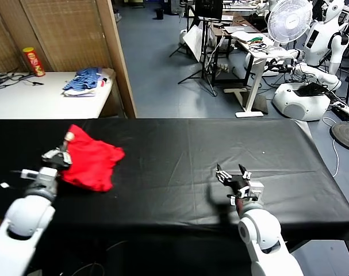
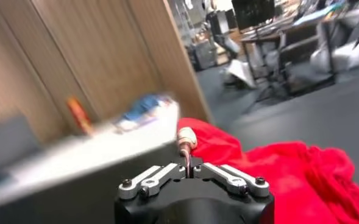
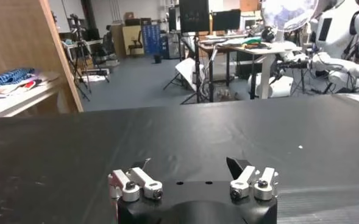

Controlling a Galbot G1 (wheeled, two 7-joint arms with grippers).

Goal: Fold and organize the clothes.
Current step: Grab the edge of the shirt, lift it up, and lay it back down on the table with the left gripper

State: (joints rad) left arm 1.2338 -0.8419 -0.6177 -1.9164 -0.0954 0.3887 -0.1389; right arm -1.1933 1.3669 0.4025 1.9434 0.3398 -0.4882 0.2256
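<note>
The red T-shirt (image 1: 92,162) is held up crumpled over the left part of the black table (image 1: 180,149). A pale bit of its edge (image 1: 69,137) sticks up at its far left corner. My left gripper (image 1: 61,154) is at the shirt's left edge and shut on it. In the left wrist view the left gripper (image 2: 188,165) pinches a thin strip of the T-shirt (image 2: 289,170), which spreads out beyond it. My right gripper (image 1: 233,174) hovers over bare table at the front right, far from the shirt. The right wrist view shows the right gripper (image 3: 188,164) open with nothing in it.
A white side table (image 1: 25,98) beyond the black table's far left holds a blue striped pile of garments (image 1: 85,81) and a red can (image 1: 31,61). A wooden partition (image 1: 119,57) stands beside it. Desks, a fan and other robots stand on the floor behind.
</note>
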